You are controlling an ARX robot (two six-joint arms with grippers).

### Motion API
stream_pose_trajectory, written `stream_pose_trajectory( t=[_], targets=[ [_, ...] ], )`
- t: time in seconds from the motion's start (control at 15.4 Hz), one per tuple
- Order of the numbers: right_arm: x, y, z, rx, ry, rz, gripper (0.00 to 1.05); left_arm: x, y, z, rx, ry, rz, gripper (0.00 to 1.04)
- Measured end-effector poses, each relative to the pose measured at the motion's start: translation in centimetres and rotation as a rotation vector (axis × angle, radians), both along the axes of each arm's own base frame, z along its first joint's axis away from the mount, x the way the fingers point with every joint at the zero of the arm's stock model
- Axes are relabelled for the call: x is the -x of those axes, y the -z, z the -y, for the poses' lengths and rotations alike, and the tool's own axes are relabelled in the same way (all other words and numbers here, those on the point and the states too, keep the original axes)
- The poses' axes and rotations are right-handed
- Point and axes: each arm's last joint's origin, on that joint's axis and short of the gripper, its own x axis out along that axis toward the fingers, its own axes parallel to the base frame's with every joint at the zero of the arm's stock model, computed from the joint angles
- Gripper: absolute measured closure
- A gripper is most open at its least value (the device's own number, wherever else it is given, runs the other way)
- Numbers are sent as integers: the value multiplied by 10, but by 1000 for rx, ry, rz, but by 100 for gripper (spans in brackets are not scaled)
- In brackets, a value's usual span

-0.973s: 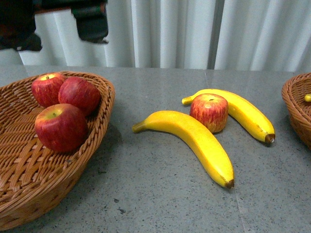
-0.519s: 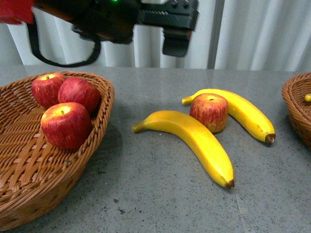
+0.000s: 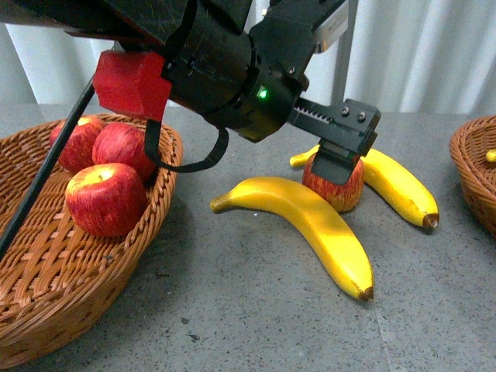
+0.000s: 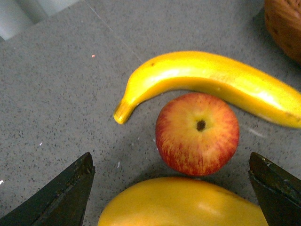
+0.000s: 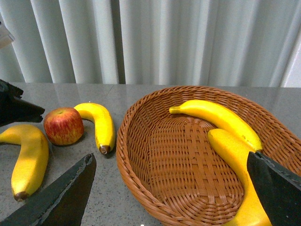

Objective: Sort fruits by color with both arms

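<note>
Left wrist view shows you the left gripper (image 4: 170, 162) with fingers spread wide. The red apple (image 4: 197, 133) lies between their tips, apart from both, with the far banana (image 4: 211, 80) just beyond it and the near banana (image 4: 183, 202) closer in. Your right gripper (image 5: 170, 160) is spread too.

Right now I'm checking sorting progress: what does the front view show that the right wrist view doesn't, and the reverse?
Only the front view shows the left wicker basket holding three red apples. Only the right wrist view shows the two sorted bananas lying inside the right wicker basket. Both show the loose red apple on the table between two loose bananas.
</note>
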Motion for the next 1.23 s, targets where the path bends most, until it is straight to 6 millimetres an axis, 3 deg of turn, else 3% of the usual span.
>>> stream_pose_trajectory(
  t=[0.19,0.58,1.23],
  targets=[
    [0,0,0,0,0,0,7,-7,10,0,-22,34,-12,7],
    [0,0,0,0,0,0,7,-18,13,8,15,93,8,7],
    [0,0,0,0,0,0,7,-34,43,22,43,108,-78,7]
  ],
)
